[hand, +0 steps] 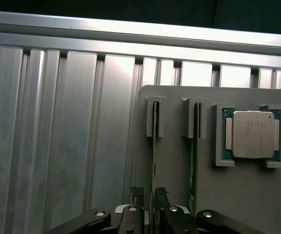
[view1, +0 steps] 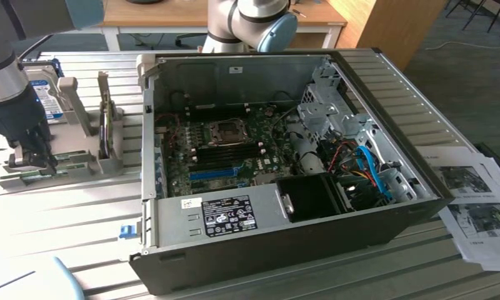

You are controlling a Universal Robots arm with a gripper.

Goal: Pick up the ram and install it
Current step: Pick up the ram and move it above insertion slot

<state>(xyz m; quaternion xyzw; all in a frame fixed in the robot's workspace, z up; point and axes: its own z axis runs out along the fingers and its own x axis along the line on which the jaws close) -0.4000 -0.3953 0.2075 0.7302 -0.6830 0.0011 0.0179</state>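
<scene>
**Jaws astride the ram stick, nothing gripped yet**

I am at the pick-up step. My gripper [hand: 149, 194] hangs low over the grey holder [hand: 174, 170] with its jaws spread, one fingertip [hand: 137, 192] on each side of the ram stick [hand: 153, 156]. The stick stands on its thin edge, with its far end seated in a slotted post of the holder. It runs between my fingertips, closer to one than the other. I judge that neither presses it, so it is neither gripped nor lifted.

Just beside it a second stick [hand: 193, 165] stands the same way in its own slot. Past that, a processor [hand: 251, 134] lies flat in a square pocket. The holder rests on the ribbed metal table [hand: 57, 146].

Farther off, toward the exterior view's right, the computer case [view1: 400, 106] lies with its open side up, well apart from the holder. On its main board [view1: 179, 169] I can make out a row of dark memory slots [view1: 229, 152] next to the processor socket [view1: 227, 130], with a blue slot [view1: 212, 174] near them.

By my reckoning, the grasp calls for closing squarely on the stick's two flat faces. It should be centred so the stick is not shoved sideways in its slot, and it should keep clear of the neighbouring stick. The board is thin, so a skewed pinch could tilt or bend it.
</scene>
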